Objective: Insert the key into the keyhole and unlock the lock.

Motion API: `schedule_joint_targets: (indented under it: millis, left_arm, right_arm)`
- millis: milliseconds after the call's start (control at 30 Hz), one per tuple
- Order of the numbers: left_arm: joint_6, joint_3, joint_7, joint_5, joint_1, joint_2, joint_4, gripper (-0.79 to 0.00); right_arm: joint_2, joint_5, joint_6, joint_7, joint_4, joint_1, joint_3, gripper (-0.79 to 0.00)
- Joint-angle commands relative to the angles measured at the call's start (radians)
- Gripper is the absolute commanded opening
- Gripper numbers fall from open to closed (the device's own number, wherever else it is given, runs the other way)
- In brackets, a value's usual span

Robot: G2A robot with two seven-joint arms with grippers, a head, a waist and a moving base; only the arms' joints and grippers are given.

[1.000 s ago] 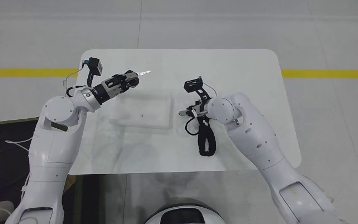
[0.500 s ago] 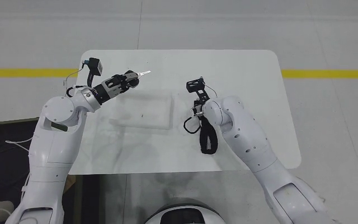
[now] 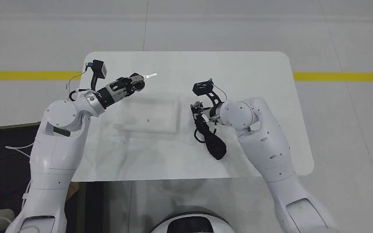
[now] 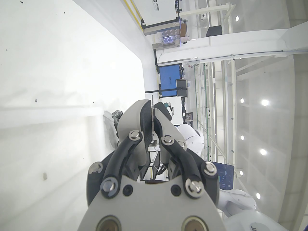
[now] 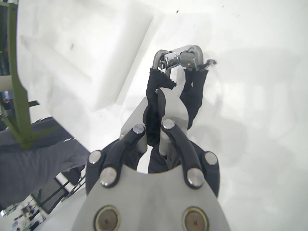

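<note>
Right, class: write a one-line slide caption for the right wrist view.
Right gripper shut on the lock by its black sleeve, over the white table.

Glossy white arms (image 3: 55,140), black gripper (image 5: 161,97) linkages (image 5: 180,143), silver screws (image 5: 168,123), grey fingers (image 5: 175,106)

The key (image 3: 151,76) is silver, the lock (image 5: 172,60) chrome and black-sleeved, the table (image 3: 250,76) white.

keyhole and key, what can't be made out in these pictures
Keyhole: right wrist view, the lock shows no clear slot; top view, too small.
Key teeth: left wrist view, the key sits edge-on in the left gripper; top view, too small.
Lower end of the black strap: right wrist view, behind the right gripper.
</note>
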Motion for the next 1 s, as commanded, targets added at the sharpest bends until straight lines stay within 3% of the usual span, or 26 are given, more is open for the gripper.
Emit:
schedule_joint_targets:
  millis: [0, 133, 167, 200, 300, 433, 700, 967]
  left_arm:
    - [0.0, 0.0, 0.0, 0.0, 0.0, 0.0, 0.0, -0.785]
    - [0.0, 0.0, 0.0, 0.0, 0.0, 0.0, 0.0, -0.785]
    - [0.0, 0.0, 0.0, 0.0, 0.0, 0.0, 0.0, -0.785]
    - [0.0, 0.0, 0.0, 0.0, 0.0, 0.0, 0.0, -0.785]
    - [0.0, 0.0, 0.0, 0.0, 0.0, 0.0, 0.0, -0.785]
    - [0.0, 0.0, 0.0, 0.0, 0.0, 0.0, 0.0, -0.785]
    - [0.0, 0.0, 0.0, 0.0, 0.0, 0.0, 0.0, -0.785]
    - [0.0, 0.0, 0.0, 0.0, 0.0, 0.0, 0.0, -0.785]
  right_arm:
    - [-0.001, -0.028, -0.007, 0.009, 0.026, 0.007, 0.0, -0.785]
    - [-0.006, -0.057, -0.005, 0.039, 0.06, 0.023, -0.014, -0.785]
    - [-0.008, -0.068, 0.002, 0.034, 0.062, 0.025, -0.017, -0.594]
    - [-0.01, -0.086, 0.008, 0.035, 0.064, 0.027, -0.021, -0.474]
    - [-0.014, -0.107, 0.011, 0.038, 0.053, 0.029, -0.022, -0.36]
    - [-0.018, -0.19, 0.034, 0.035, 0.008, 0.019, -0.031, -0.296]
    - [-0.039, -0.275, 0.048, 0.033, -0.015, 0.014, -0.074, -0.422]
    - [-0.075, -0.367, 0.099, 0.014, 0.049, 0.037, -0.125, -0.443]
